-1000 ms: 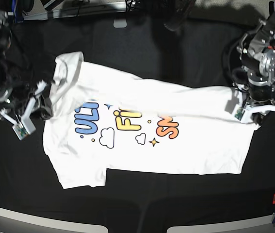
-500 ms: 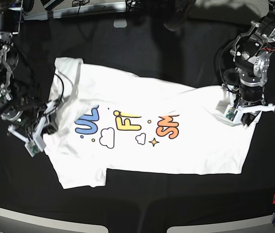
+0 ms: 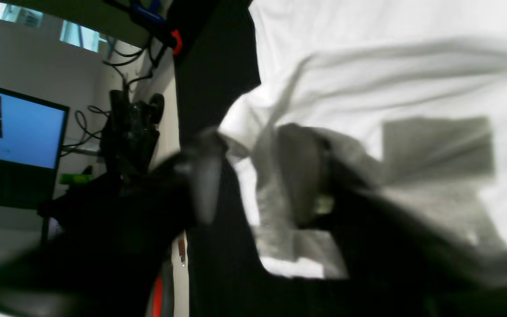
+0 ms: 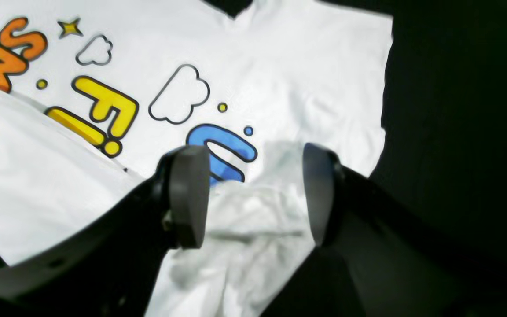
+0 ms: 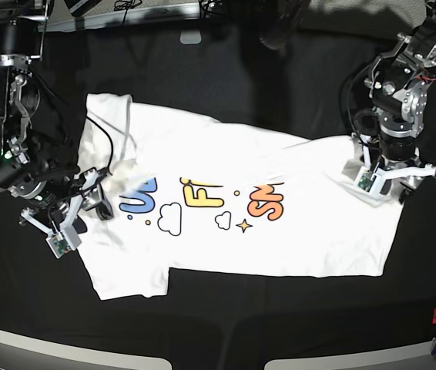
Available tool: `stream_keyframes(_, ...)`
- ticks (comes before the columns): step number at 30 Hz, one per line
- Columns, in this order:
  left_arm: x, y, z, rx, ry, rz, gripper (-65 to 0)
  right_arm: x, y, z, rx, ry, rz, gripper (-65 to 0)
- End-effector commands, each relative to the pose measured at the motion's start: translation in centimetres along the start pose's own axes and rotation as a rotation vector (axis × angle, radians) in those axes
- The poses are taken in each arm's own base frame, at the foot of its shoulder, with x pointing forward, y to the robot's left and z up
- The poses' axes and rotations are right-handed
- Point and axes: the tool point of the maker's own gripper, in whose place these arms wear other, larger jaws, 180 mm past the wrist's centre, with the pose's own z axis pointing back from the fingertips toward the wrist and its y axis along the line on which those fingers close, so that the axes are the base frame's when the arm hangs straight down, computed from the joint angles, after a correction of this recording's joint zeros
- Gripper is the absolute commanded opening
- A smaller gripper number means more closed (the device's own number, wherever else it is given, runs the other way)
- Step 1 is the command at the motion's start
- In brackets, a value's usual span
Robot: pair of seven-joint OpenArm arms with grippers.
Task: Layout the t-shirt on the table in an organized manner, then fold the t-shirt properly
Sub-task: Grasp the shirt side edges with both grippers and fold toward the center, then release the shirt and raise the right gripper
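Presently the lay-out step looks unfinished: the shirt (image 5: 241,208) lies print-up across the table (image 5: 226,77), its far part doubled over the lettering. Right gripper (image 4: 249,193) stands spread above rumpled cloth near the blue letter, holding nothing. Left gripper (image 3: 262,176) also stands spread at the hem. Next move likely calls for unfolding that flap. The left wrist view is blurred; cloth contact is unclear.

Open bench around both end effectors
Bare black bench (image 5: 280,85) lies outward of each end effector; bunched t-shirt (image 5: 280,247) cloth lies between them.
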Motion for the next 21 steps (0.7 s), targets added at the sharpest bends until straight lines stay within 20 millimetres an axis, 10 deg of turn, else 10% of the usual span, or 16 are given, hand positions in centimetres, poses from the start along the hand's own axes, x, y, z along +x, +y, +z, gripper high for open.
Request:
stream_keyframes(1, 0.8, 1.5, -0.2, 0.046, -0.025, 0.001, -34.2, 1.6, -0.6, 0.5, -0.004, -0.048, 0.006, -32.3)
stream_keyframes(10, -0.6, 1.5, -0.2, 0.047, 0.051, 0.003, -34.3, 1.0, 8.5, 3.9, 0.352, -0.031, 0.092, -42.0)
stream_keyframes(21, -0.7, 1.5, -0.2, 0.046, 0.057, 0.004, -34.3, -6.8, 10.9, 5.9, -0.089, 0.121, -0.066, -42.0)
